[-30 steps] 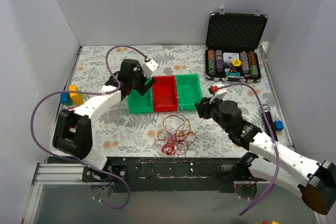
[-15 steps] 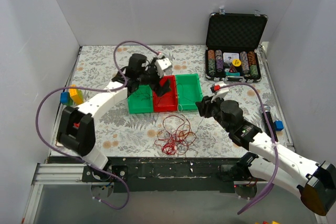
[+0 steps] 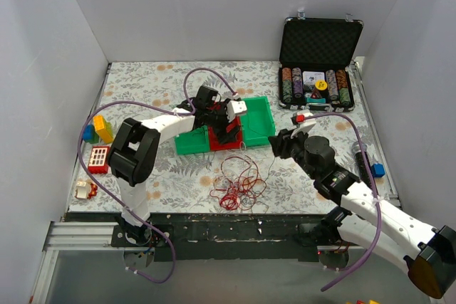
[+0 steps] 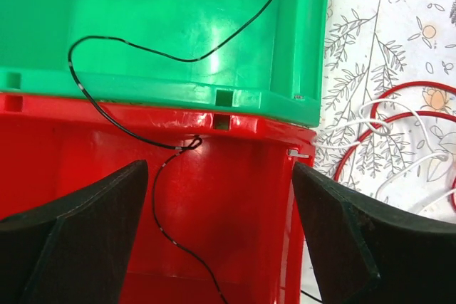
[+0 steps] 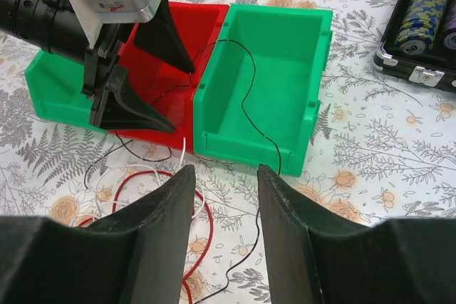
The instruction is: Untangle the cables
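Note:
The cables (image 3: 239, 181) lie in a loose tangle of red, whitish and dark strands on the floral table, in front of the bins. One thin black strand (image 5: 246, 101) runs from the red bin (image 5: 189, 23) through the right green bin (image 5: 274, 48), over its front wall and down onto the table between my right fingers. It also shows in the left wrist view (image 4: 128, 48). My left gripper (image 3: 229, 122) is open and empty, hanging over the red bin (image 4: 228, 211). My right gripper (image 3: 279, 144) is open and empty, just in front of the right green bin.
A third bin, green (image 3: 187, 143), stands left of the red one. An open poker chip case (image 3: 319, 69) stands at the back right. Toy blocks (image 3: 102, 127) and a red-and-white piece (image 3: 98, 156) lie at the left edge, a blue block (image 3: 377, 170) at the right.
My left gripper has swung right from the left green bin to over the red bin. The right arm has barely moved. The cable pile looks unchanged.

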Controlling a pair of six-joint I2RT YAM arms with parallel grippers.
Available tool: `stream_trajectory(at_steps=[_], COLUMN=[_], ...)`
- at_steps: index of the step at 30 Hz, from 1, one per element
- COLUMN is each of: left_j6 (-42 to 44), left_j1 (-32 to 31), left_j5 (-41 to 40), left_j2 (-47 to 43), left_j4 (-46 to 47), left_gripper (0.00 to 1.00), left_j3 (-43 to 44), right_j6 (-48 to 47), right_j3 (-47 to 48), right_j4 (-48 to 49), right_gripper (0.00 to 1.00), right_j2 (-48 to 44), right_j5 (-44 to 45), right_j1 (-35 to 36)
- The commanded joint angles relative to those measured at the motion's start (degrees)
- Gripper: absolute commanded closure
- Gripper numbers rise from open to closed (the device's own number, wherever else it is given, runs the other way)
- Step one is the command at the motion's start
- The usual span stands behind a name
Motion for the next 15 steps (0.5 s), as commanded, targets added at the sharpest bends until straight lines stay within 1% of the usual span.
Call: stream_trajectory(at_steps=[1,7,11,15], left_j6=[2.46,2.46,2.46,0.36], left_j1=[0.25,1.04,1.83,3.41], left_j5=[-0.16,1.60,1.43,1.69], left_j2=[-0.07,-0.24,-1.04,-1.12], left_j4=[3.16,2.99,2.90,2.73], left_gripper=[0.19,0.26,0.26,0.28], left_j3=[1.67,1.76,1.40,3.68], right_j6=[1.38,1.91,1.56,1.56], right_j3=[-0.28,-0.20,-0.37,-0.20], right_j4=[0.81,1.16,2.04,3.09], right_gripper=[0.51,0.52,0.52,0.52], right_j2=[-0.19,0.78,2.01,3.94], right_j5=[-2.47,-4.06,-4.06,-4.76], right_j1=[-0.58,-0.67,-1.11,-1.73])
